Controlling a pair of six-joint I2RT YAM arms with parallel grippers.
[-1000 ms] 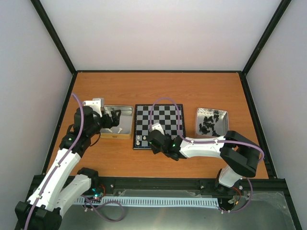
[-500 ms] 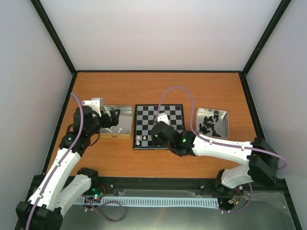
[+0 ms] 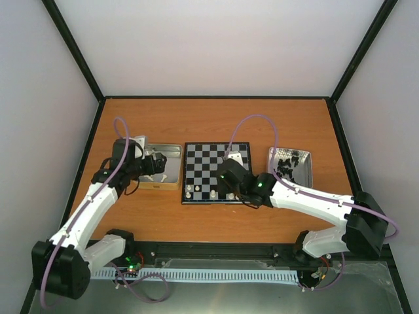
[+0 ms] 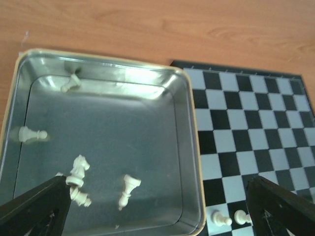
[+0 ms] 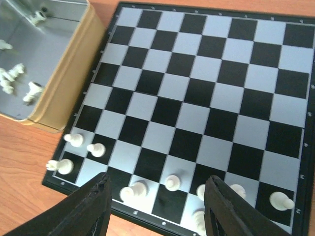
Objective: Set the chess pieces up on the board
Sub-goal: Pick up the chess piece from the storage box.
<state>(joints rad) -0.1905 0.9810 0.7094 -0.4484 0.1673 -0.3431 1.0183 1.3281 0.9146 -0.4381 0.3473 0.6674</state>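
Over the board [image 5: 197, 98], right gripper [image 5: 157, 209]: fingers spread wide, gripping nothing.
Left gripper [image 4: 157, 211]: open too, empty, above the tin [image 4: 189, 147].
Cut off: frame bottom crops one of your front-rank pieces.
Room: far ranks bare; tin sits just beside board's left rim.
Chess pieces [image 5: 172, 182]: cream ones on near two ranks, more toppled in tin.
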